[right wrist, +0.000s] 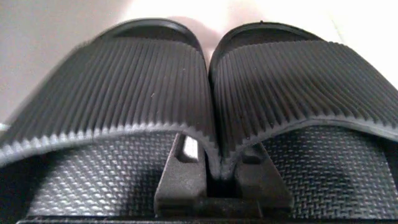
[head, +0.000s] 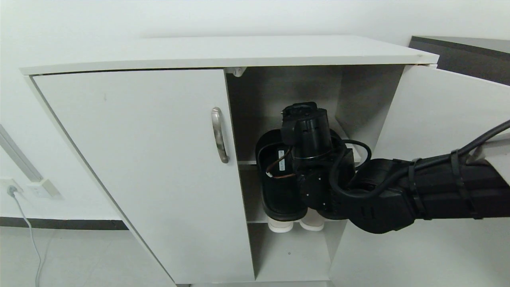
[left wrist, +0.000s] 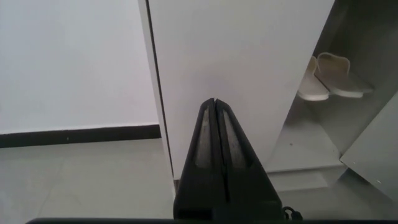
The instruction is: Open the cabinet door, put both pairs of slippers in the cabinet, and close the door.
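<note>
**Markings.** A small white label [head: 281,154] is showing beside the right arm's wrist, over the black footbed. Its print is too small to read. No other writing is legible on the cabinet [head: 239,52] or on the footwear.

**Right arm.** The right arm is reaching in from the cabinet's right edge, forearm roughly level, with its wrist inside the open right half of the cabinet. The right gripper [right wrist: 214,162] is clenching on the black slippers [head: 279,187]. Its fingers are pinching the two inner strap edges together, so the pair is lying side by side with the ribbed straps [right wrist: 149,93] touching at the centre.

**Left arm.** The left gripper [left wrist: 214,102] is hanging low in front of the closed left door [head: 139,159], near that door's inner edge and above the floor [left wrist: 81,180]. Its fingers are pressing flat against each other with nothing between them.

**Task items.**
- The right door [head: 438,111] is standing open, swung out to the right.
- The left door is sitting shut, its metal handle [head: 219,135] upright near the inner edge.
- The black slippers are sitting in the opening, crossing the front edge of the upper shelf [head: 247,162].
- The white slippers [head: 281,226] are lying as a pair on the lower shelf, just beneath the black pair's near ends and jutting slightly past that shelf's front edge.
- Whether the black pair is touching the white pair cannot be told.
</note>
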{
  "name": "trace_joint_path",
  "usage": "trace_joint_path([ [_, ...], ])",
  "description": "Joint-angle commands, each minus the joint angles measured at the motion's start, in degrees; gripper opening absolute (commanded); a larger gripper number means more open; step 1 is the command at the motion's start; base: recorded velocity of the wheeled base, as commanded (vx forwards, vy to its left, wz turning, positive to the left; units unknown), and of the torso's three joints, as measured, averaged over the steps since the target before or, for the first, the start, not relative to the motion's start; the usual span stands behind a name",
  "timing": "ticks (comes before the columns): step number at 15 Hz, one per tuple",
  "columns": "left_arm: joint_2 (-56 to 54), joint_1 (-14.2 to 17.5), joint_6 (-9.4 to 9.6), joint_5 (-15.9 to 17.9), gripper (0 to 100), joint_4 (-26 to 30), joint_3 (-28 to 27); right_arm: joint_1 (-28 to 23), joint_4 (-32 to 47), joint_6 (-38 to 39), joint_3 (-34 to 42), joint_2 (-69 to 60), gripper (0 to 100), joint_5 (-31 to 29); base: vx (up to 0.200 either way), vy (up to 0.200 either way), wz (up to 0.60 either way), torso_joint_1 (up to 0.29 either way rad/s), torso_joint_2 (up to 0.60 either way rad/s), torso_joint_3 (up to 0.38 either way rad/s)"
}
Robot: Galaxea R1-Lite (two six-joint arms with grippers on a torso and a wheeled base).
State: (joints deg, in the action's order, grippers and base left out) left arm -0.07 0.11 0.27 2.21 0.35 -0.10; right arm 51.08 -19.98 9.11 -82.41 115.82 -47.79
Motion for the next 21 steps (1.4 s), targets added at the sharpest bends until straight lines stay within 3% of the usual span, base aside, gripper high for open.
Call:
trace_joint_path([
  [1, 0.1, 0.1, 0.0, 0.0, 0, 0.0, 0.0, -0.5, 0.0, -0.3, -1.6, 1.6, 0, 0.9, 0.0, 0.0, 0.0, 0.0, 0.0, 0.0],
  [6, 0.1, 0.0, -0.09, 0.0, 0, 0.0, 0.0, -2.9, 0.4, -1.1, -7.7, 5.4, 0, 2.3, 0.0, 0.0, 0.0, 0.0, 0.0, 0.0],
  [21, 0.1, 0.1, -0.09, 0.0, 0, 0.0, 0.0, -5.5, 0.2, -1.0, -4.3, 2.2, 0, 2.2, 0.0, 0.013, 0.0, 0.0, 0.0, 0.0],
])
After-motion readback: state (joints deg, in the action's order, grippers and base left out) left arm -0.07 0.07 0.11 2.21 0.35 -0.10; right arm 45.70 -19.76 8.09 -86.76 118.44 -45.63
